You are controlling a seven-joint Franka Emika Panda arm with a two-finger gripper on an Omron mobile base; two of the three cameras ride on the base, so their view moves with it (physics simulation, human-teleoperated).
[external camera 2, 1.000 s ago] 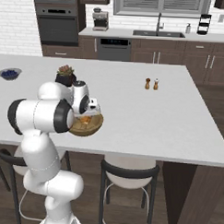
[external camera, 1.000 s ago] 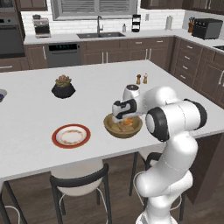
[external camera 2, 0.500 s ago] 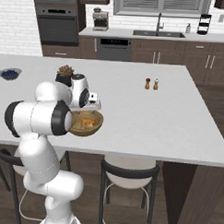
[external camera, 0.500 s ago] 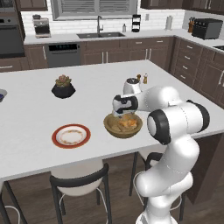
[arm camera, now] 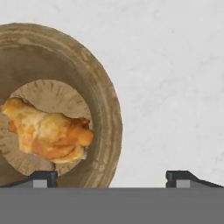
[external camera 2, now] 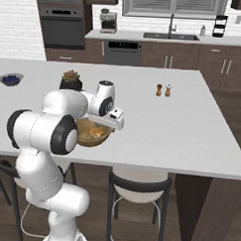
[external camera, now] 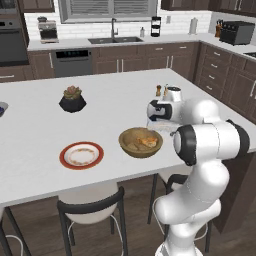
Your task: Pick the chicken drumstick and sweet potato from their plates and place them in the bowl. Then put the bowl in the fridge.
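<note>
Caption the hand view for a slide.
Open gripper above the bowl holding drumstick.

You were in a home kitchen, rendered; dark wood cabinets (external camera: 220, 75) lined the walls; a sink with faucet (external camera: 114, 36) sat under a shuttered window (external camera 2: 172, 4); a wall oven (external camera 2: 62, 24), dishwasher (external camera: 72, 61) and coffee maker (external camera 2: 108, 20) stood along the back; white island counter (external camera 2: 192, 120) had stools (external camera 2: 139, 185) tucked under.
</note>
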